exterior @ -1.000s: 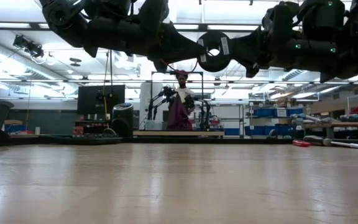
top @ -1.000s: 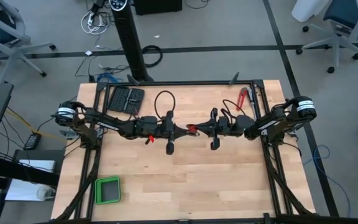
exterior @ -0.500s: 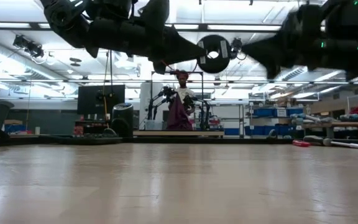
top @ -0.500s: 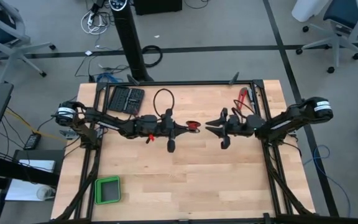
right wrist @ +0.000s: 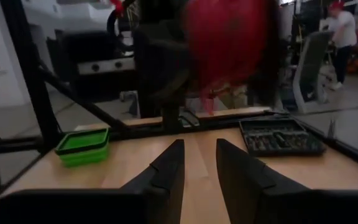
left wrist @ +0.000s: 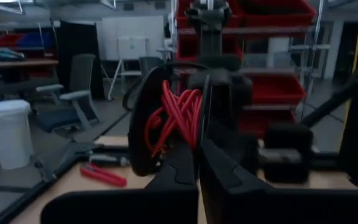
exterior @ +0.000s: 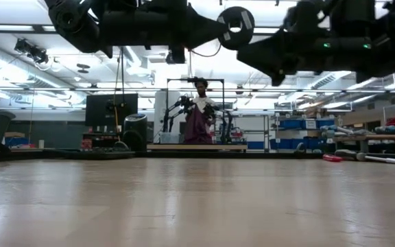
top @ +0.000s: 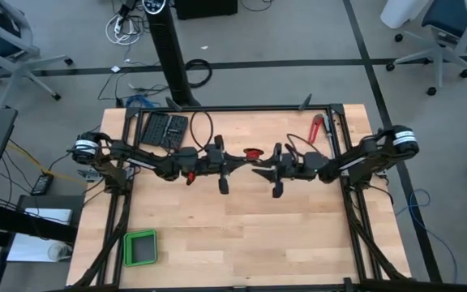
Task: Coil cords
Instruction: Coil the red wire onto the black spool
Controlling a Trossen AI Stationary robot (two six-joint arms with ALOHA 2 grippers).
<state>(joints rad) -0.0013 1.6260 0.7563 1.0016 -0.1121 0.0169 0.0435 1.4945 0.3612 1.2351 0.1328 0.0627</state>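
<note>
Red cord [top: 252,152]: coiled, held above worktop [top: 242,235].
Left tool [top: 239,157]: closed on cord.
Right tool [top: 259,172]: parted, empty.

Lower half of the light wooden counter [top: 242,243] in the high view is open; the only obstacle is a green square plastic tray [top: 140,248] at lower left. Mid-frame, both arms span the width, left jaws [top: 244,159] and right jaws [top: 259,171] close together, a small coiled red cord bundle [top: 253,153] between them. Upper edge is cluttered: black bit case [top: 164,128] upper left, red-handled pliers [top: 316,128] upper right, black frame rail [top: 242,109] along the top.
</note>
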